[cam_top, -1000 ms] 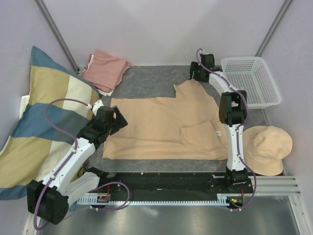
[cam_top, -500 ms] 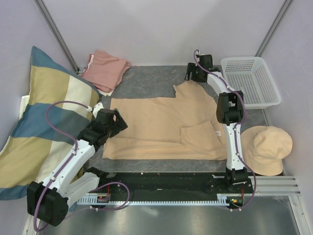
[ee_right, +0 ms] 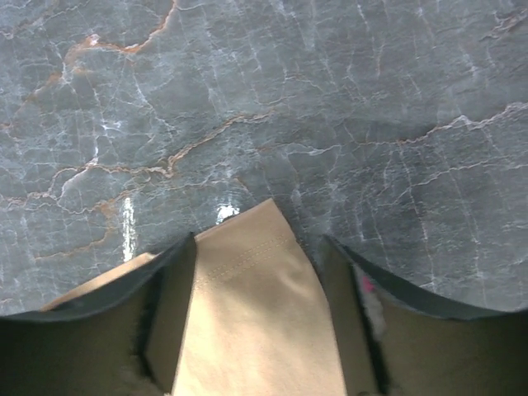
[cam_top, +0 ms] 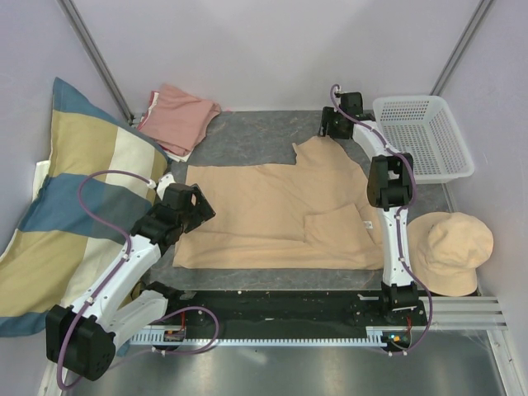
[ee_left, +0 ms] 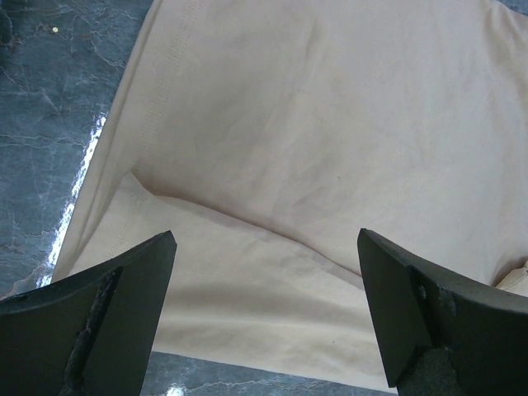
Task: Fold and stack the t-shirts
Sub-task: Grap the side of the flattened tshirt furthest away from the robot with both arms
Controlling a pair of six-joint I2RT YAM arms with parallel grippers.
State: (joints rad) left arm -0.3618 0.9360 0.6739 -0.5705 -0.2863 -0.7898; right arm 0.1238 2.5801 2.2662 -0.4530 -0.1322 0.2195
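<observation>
Tan cloth fills the middle of the dark mat: that is the tan tee, lying flat, with one part near 4 o'clock folded over on itself. The pink tee sits well apart at 11 o'clock, already in a small folded heap. The right gripper is at 1 o'clock, down at the far tip of the tan tee. Its two jaws stand apart, one on each side of that stitched tip, and the cloth lies flat between them. It does not look pinched yet. The left gripper hangs over the tee's side at 9 o'clock with its jaws as wide as they go and nothing in them. Under it you can see a hem and a soft crease. A tee like this is light and floppy. It will sag, bunch up and drag along the mat if you lift it by one spot. So I think the best places to hold are the edges: the stitched tip at 1 o'clock for the right gripper, and the hem at 9 o'clock for the left. Pinch only the top layer or the whole edge, not a bit of each, and lift both sides together so the fold comes out even.
</observation>
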